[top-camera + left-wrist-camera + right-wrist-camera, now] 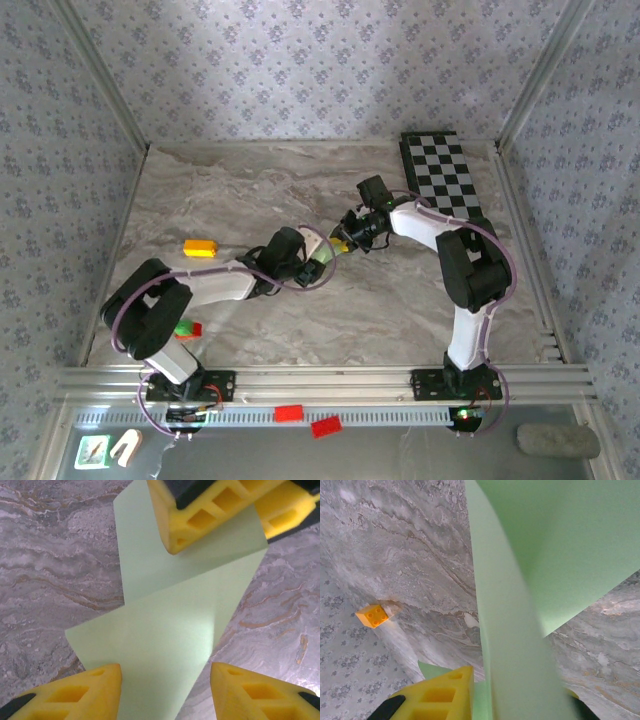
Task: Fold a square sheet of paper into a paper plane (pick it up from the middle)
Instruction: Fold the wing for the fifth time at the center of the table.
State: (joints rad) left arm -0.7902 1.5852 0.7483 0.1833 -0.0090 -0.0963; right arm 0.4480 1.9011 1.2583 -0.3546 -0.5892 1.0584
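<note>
Sheet of paper, folded, light green, sits between the 2 grippers, well left of the checkered board. The right gripper is closing on its far part; the left gripper is open, fingers astride the near end, pinching nothing. The risk: 1 hard tug from the right could slip or tear the paper. A yellow block lies further left of the board, clear of the work.
</note>
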